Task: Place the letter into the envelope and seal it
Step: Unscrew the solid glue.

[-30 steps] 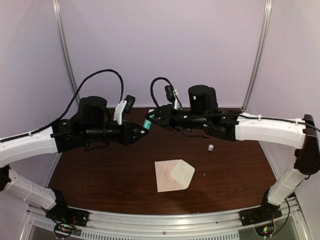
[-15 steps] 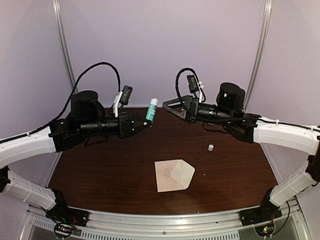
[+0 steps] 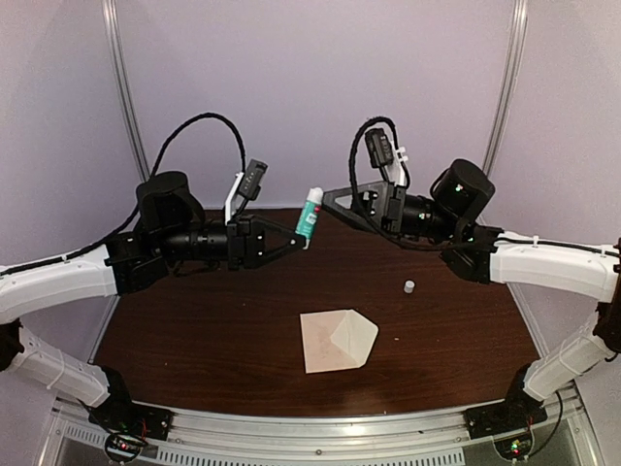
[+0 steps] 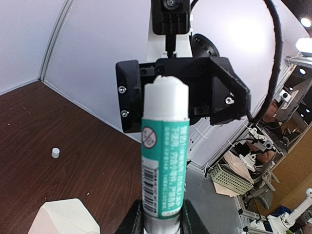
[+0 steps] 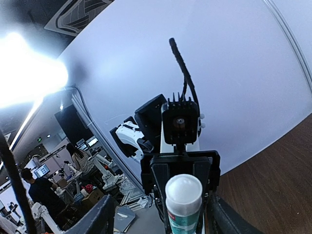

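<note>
Right gripper (image 3: 338,202) backed off, jaws apart; left gripper (image 3: 297,240) clamped on glue stick (image 3: 310,214), seemingly uncapped.

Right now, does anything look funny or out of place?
Yes. A little white piece, probably the cap, sits alone on the table, apart from the glue stick. The left claw holds the glue stick up in the air with its top bare. Nothing looks spilled or broken.

The envelope (image 3: 337,341) lies on the worktop (image 3: 194,330). The cap (image 3: 408,286) stands behind and right of it. The glue stick (image 3: 309,216) is raised behind it.
</note>
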Robot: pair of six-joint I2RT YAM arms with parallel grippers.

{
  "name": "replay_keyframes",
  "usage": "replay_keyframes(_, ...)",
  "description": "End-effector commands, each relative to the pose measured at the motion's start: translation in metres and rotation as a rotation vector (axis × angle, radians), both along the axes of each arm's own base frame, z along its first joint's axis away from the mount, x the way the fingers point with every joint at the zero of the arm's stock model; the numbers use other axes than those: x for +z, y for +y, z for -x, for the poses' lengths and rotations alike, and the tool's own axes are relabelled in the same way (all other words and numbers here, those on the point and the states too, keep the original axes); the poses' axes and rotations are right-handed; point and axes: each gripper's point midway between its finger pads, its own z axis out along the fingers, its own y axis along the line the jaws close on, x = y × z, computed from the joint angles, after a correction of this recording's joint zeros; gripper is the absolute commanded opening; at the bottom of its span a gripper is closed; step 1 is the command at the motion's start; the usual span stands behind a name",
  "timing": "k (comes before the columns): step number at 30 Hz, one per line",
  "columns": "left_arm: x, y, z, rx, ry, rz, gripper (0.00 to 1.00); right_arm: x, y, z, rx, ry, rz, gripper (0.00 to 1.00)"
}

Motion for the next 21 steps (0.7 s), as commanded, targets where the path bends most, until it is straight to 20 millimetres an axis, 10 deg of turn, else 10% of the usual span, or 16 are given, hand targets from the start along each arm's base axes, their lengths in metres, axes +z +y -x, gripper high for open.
replay_keyframes(1, 0.011, -0.005, 0.008, -0.068, -0.024, 0.051, 0.02, 0.012, 0.001, 0.018, 0.071, -0.048, -0.054, 0.6)
replay_keyframes(21, 0.001, -0.002, -0.01, 0.047, -0.021, 0.009, 0.01, -0.019, 0.015, -0.011, -0.081, 0.005, 0.096, 0.04)
